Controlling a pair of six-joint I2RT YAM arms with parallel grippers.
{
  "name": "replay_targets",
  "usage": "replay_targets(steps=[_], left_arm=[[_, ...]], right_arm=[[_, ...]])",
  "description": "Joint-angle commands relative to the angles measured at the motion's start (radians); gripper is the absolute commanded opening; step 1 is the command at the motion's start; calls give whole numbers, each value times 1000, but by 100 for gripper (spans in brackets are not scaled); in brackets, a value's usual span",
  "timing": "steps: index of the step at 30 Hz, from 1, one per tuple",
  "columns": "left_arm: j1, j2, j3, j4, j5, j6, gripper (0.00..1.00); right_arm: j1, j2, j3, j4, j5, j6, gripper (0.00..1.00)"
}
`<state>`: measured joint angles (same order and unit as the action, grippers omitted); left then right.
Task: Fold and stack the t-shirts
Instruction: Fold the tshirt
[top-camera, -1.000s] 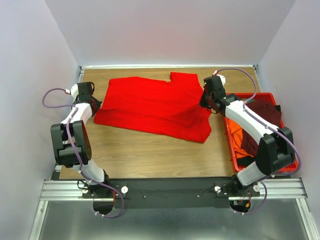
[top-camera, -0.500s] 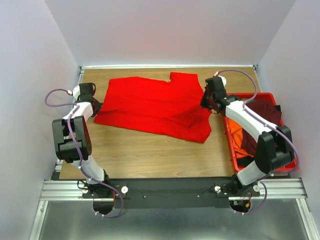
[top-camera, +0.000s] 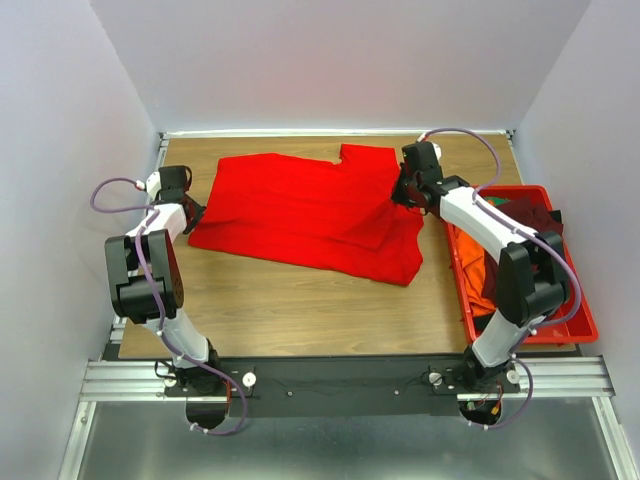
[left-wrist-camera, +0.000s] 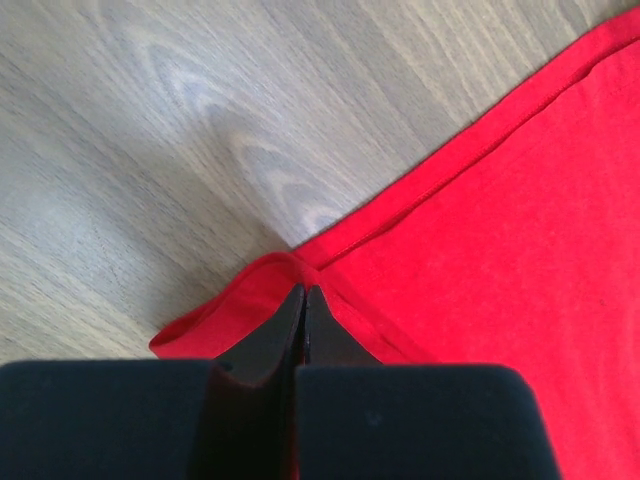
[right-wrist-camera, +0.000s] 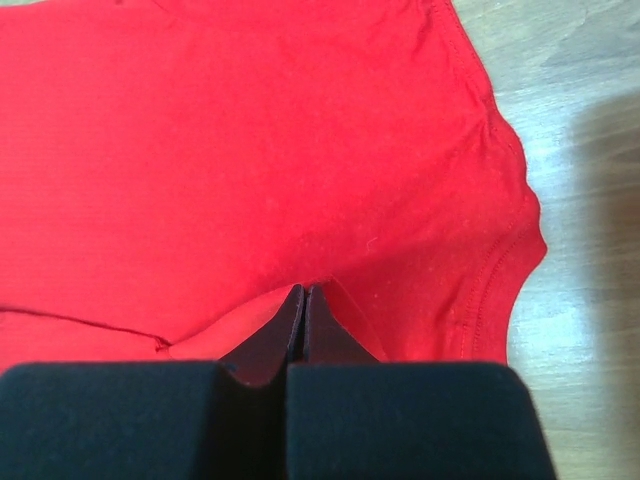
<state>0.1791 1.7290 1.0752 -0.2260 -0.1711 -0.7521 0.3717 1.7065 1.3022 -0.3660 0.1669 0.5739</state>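
A bright red t-shirt (top-camera: 310, 213) lies spread on the wooden table (top-camera: 300, 300). My left gripper (top-camera: 190, 212) is at its left corner, shut on the hem (left-wrist-camera: 290, 270), where the cloth bunches at the fingertips. My right gripper (top-camera: 402, 193) is at the shirt's right side, shut on a pinched fold of red cloth (right-wrist-camera: 300, 285) near the sleeve (right-wrist-camera: 500, 250). An orange shirt (top-camera: 478, 270) and a dark maroon shirt (top-camera: 530, 225) lie bundled in the bin.
A rigid red plastic bin (top-camera: 580, 330) stands at the table's right edge, under the right arm. Grey walls close in the table on the left, back and right. Bare wood lies in front of the shirt.
My right gripper has moved left and toward the back along the shirt's right edge, pulling the cloth with it. The left gripper has barely moved.
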Motion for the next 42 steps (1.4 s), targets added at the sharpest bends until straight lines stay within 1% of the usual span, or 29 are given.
replay_targets(steps=[1,4,12,23,28,41,42], left_arm=[[-4,12,45,14,-15,14,6],[-4,14,60,11,-16,20,9],[-4,35,106,-6,-16,36,9],[-4,43,83,-1,-22,31,9],[-4,24,71,2,-27,27,8],[-3,7,75,-7,-34,27,7],[-3,7,80,-9,-34,27,5]], right_arm=[[-5,39,43,12,-6,-19,0],[-7,54,61,12,5,-26,1],[-5,88,94,12,-3,-28,0],[-5,32,108,12,-12,-32,0],[-5,-7,101,10,11,-45,0],[-7,-13,83,9,39,-54,1],[-5,-13,81,9,45,-54,0]])
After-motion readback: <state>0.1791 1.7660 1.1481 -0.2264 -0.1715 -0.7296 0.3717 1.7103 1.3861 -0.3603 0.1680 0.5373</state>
